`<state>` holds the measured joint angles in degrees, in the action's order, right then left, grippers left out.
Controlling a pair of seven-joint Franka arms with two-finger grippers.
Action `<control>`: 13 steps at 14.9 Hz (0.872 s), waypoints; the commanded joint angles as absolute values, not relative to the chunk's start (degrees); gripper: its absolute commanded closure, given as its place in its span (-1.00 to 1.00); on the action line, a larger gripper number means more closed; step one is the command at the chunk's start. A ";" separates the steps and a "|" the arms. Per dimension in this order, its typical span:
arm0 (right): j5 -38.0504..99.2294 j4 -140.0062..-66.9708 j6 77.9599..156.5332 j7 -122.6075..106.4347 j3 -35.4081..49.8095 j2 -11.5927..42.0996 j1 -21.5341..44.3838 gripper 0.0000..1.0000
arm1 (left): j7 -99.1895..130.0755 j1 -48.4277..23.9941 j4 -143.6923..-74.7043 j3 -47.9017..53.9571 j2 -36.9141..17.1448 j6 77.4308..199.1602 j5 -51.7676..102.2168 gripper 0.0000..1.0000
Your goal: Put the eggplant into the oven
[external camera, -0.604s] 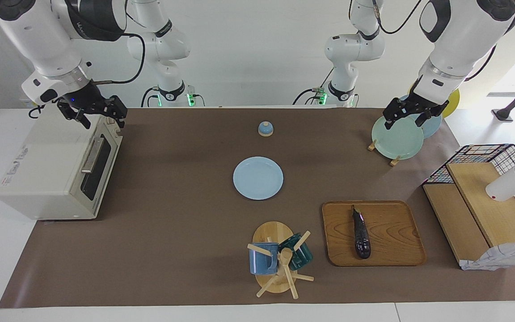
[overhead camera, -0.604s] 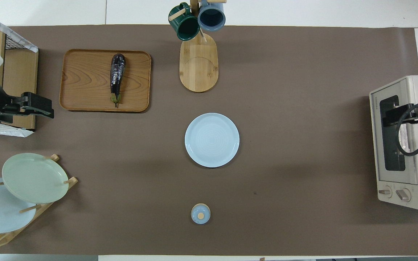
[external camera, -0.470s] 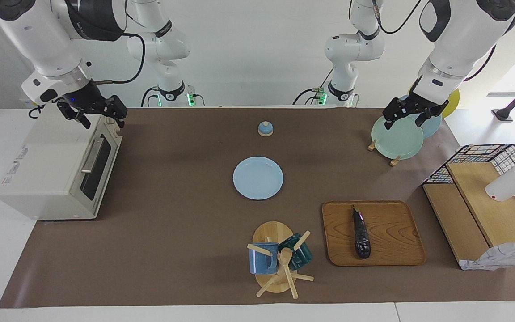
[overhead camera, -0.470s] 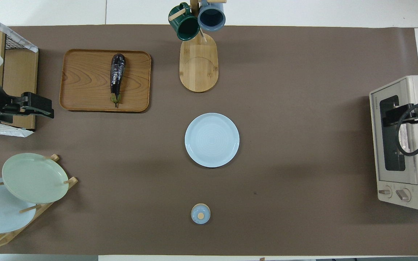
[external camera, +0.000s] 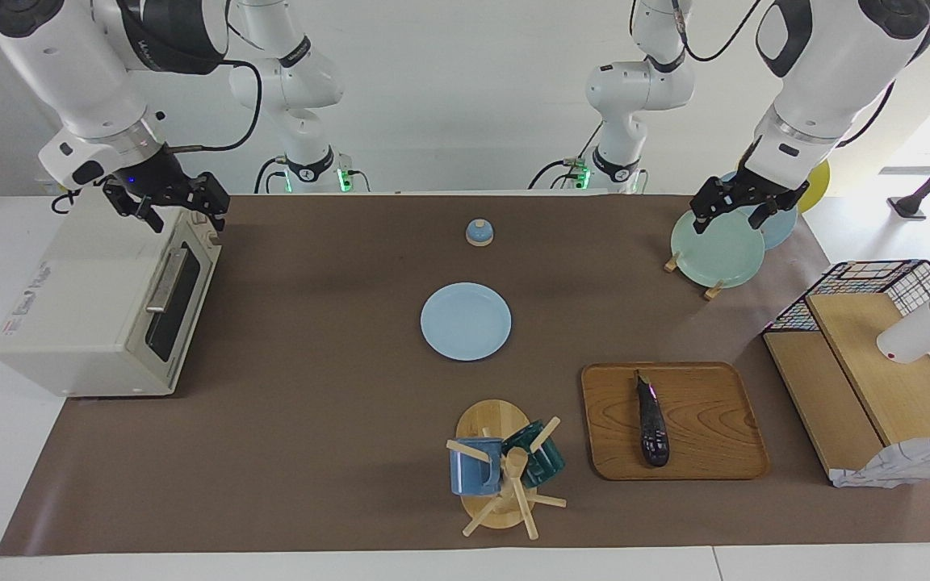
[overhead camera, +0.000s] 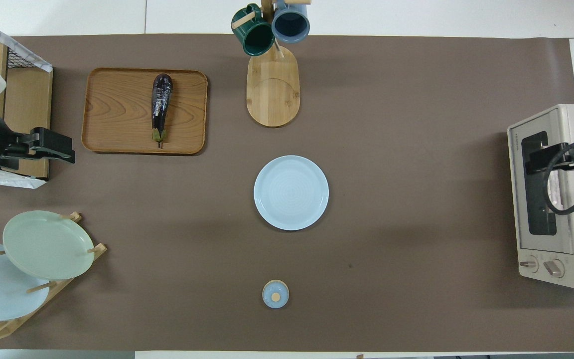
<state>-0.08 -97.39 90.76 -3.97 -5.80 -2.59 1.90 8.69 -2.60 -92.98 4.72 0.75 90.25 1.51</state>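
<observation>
The eggplant (external camera: 652, 424) (overhead camera: 160, 105), dark purple and glossy, lies lengthwise on a wooden tray (external camera: 715, 420) (overhead camera: 117, 109) toward the left arm's end of the table, its stem pointing at the robots. At the right arm's end stands the cream oven (external camera: 85, 298) (overhead camera: 538, 214) with its dark glass door closed. My right gripper (external camera: 182, 211) (overhead camera: 541, 159) hangs open above the oven's top front edge, holding nothing. Near the plate rack, my left gripper (external camera: 741, 211) (overhead camera: 60, 152) is open and empty, well apart from the eggplant.
A light-blue plate (external camera: 466, 320) lies mid-table, with a small blue knobbed lid (external camera: 479, 232) nearer the robots. A mug tree (external camera: 505, 472) stands beside the tray. A plate rack holds a green plate (external camera: 718, 250). A wire-and-wood shelf (external camera: 877, 379) sits at the left arm's end.
The left arm has edged very slightly; the eggplant, the oven and the right arm stay where they were.
</observation>
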 commanded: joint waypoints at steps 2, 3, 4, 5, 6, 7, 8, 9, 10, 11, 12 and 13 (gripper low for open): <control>1.49 -97.12 89.65 -3.43 -5.63 -2.90 1.49 -1.00 | 9.40 -3.25 -95.27 4.57 1.06 96.06 2.89 -1.00; 1.49 -97.12 89.65 -3.43 -5.63 -2.99 1.49 -1.00 | 9.23 -3.25 -95.10 4.48 0.36 96.93 4.03 -1.00; 1.49 -97.12 89.65 -3.43 -5.63 -2.99 1.49 -1.00 | 9.23 -3.25 -95.10 4.57 -1.04 98.77 4.48 -1.00; 1.49 -97.12 89.65 -3.43 -5.63 -2.99 1.49 -1.00 | 9.23 -3.25 -94.66 4.57 -2.53 100.01 4.48 -1.00; 1.49 -97.12 89.65 -3.43 -5.63 -2.90 1.49 -1.00 | 9.14 -3.34 -93.79 4.57 -5.33 101.15 4.48 -1.00; 1.49 -97.12 89.65 -3.43 -5.63 -2.90 1.49 -1.00 | 9.14 -3.34 -92.13 4.57 -9.02 102.47 4.40 -1.00; 1.49 -97.12 89.65 -3.43 -5.63 -2.90 1.49 -1.00 | 9.14 -3.43 -90.54 4.57 -12.62 103.87 4.39 -1.00; 1.49 -97.12 89.65 -3.43 -5.63 -2.90 1.49 -1.00 | 9.05 -3.43 -89.40 4.57 -16.22 105.80 4.39 -1.00; 1.49 -97.12 89.65 -3.43 -5.63 -2.90 1.49 -1.00 | 8.88 -3.69 -88.34 4.57 -19.13 108.34 4.39 -1.00; 1.49 -97.12 89.65 -3.43 -5.63 -2.90 1.49 -1.00 | 8.79 -4.30 -87.20 4.66 -21.86 110.20 4.22 -1.00; 1.49 -97.12 89.65 -3.43 -5.63 -2.90 1.49 -1.00 | 8.70 -4.65 -85.19 4.66 -24.76 111.43 4.04 -1.00; 1.49 -97.12 89.65 -3.43 -5.63 -2.90 1.49 -1.00 | 8.79 -5.53 -83.08 4.66 -27.48 112.49 3.96 -1.00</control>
